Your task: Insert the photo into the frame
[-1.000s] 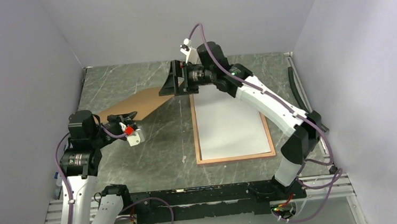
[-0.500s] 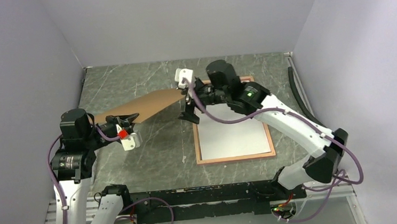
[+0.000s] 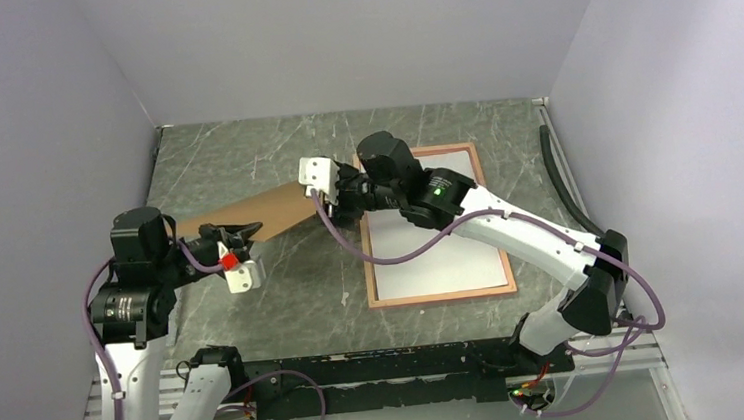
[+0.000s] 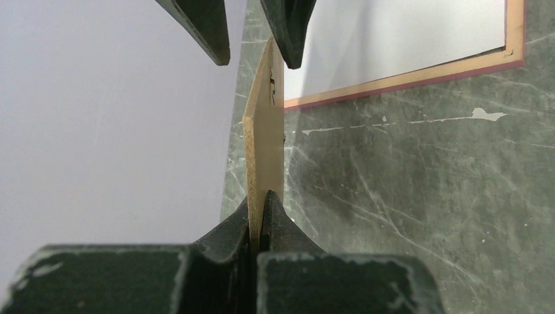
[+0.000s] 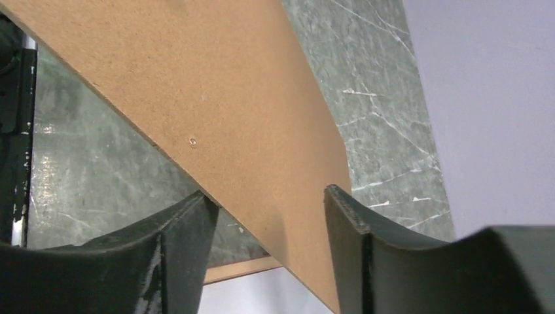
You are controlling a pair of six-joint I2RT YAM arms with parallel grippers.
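Observation:
The frame (image 3: 442, 296) lies back up on the table's right half, and the photo (image 3: 441, 250) rests in it with its white back showing. My left gripper (image 3: 240, 238) is shut on the near end of a brown backing board (image 3: 248, 216), held slanted above the table. In the left wrist view the board (image 4: 265, 144) stands edge-on out of my left gripper (image 4: 265, 204). My right gripper (image 3: 332, 199) is at the board's far end. Its jaws (image 5: 269, 194) stand apart on either side of the board (image 5: 216, 85), with frame (image 5: 239, 268) and photo (image 5: 262, 299) below.
Grey walls close in the dark marble table (image 3: 243, 150) on three sides. A black cable (image 3: 557, 170) runs along the right wall. The arms' black base rail (image 3: 380, 365) crosses the near edge. The right arm reaches over the frame's upper left part.
My right arm has swung down and left from above the frame's far end to the board's far end, its jaws narrowing. The left gripper and board shifted slightly nearer.

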